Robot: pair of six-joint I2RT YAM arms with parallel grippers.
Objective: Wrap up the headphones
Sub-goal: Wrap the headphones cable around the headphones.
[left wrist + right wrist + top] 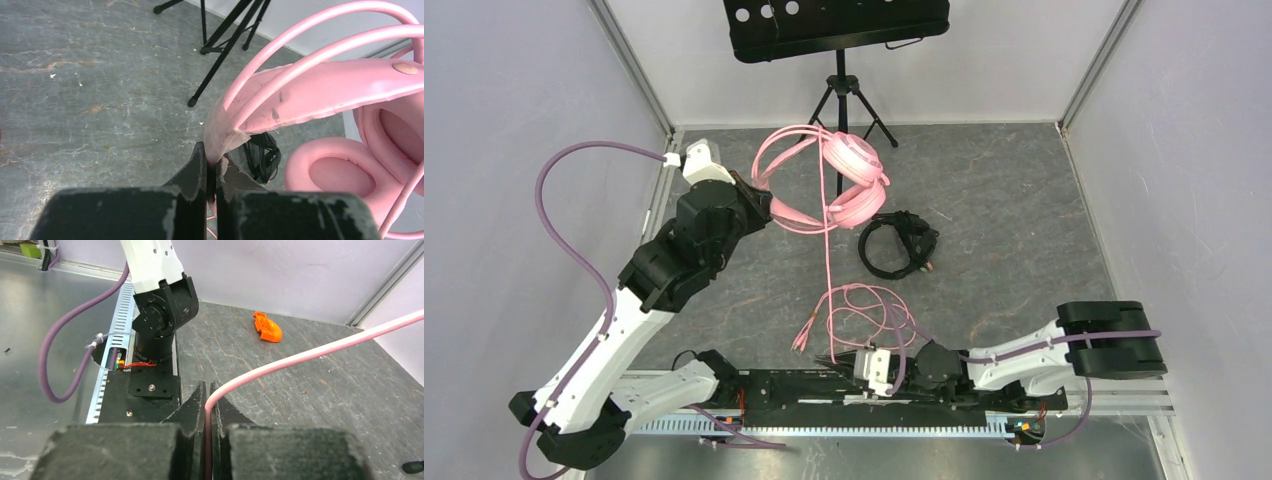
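Counts: one table, two arms, one music stand, one pair of headphones, one coiled black cable, one long pink cable, one small orange piece.

Table (1004,200): grey, stone-patterned surface with walls on three sides.

Music stand (839,30): black, on a tripod, at the far edge in the middle.

Pink headphones (856,175): far-centre, in front of the stand's legs. The long axis runs left to right in the top view, with the headband hoops arcing left and the two round padded cups at the right end, stacked close together. In the left wrist view the cups' padded faces show.

Left gripper (212,167): jaws narrow, pinched on the middle of the pink padded headband. The pair appears raised off the table by this grip.

Black cable (896,245): coiled, lying on the table just near-right of the pink cups. Cannot tell whether the two touch.

Pink cable (827,250): drops from the cups and runs nearly straight, far to near, then lies in loose loops in front of the right gripper (207,395).

Right gripper: low at the near edge, jaws almost together, with the cable pinched between the fingertips and rising away to the right.

Orange piece (267,326): on the table by the wall, seen in the right wrist view only.
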